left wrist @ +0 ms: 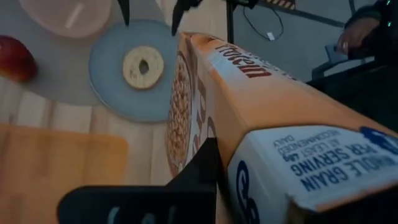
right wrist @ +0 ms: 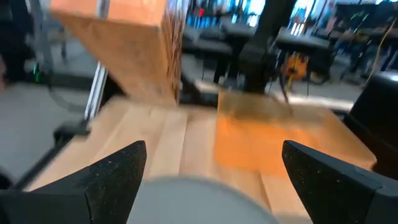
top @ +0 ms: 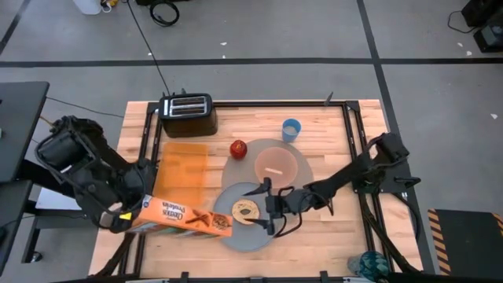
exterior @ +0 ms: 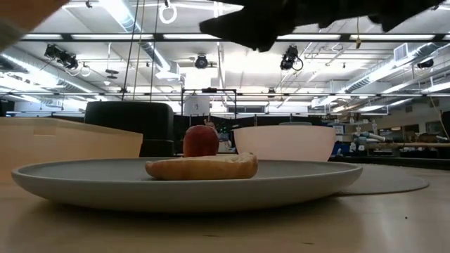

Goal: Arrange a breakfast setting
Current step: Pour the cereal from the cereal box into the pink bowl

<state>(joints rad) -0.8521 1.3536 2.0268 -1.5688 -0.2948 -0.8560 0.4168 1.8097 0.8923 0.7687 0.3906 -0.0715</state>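
Plate holds the bagel (top: 246, 210) just ahead of your right fingers (top: 267, 187), spread wide, empty; left fingers (left wrist: 186, 186) pinch the cereal box (top: 187, 217).

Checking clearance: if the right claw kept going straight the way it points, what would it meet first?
Probably the cereal box held by the left claw; the right claw points over the bagel towards it, though height is unclear.

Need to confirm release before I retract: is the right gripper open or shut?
Open. The right gripper has its fingers spread wide above the plate, with the bagel lying free.

wooden table (top: 330, 228) (mat (top: 308, 179), toaster (top: 189, 115), cup (top: 291, 130))
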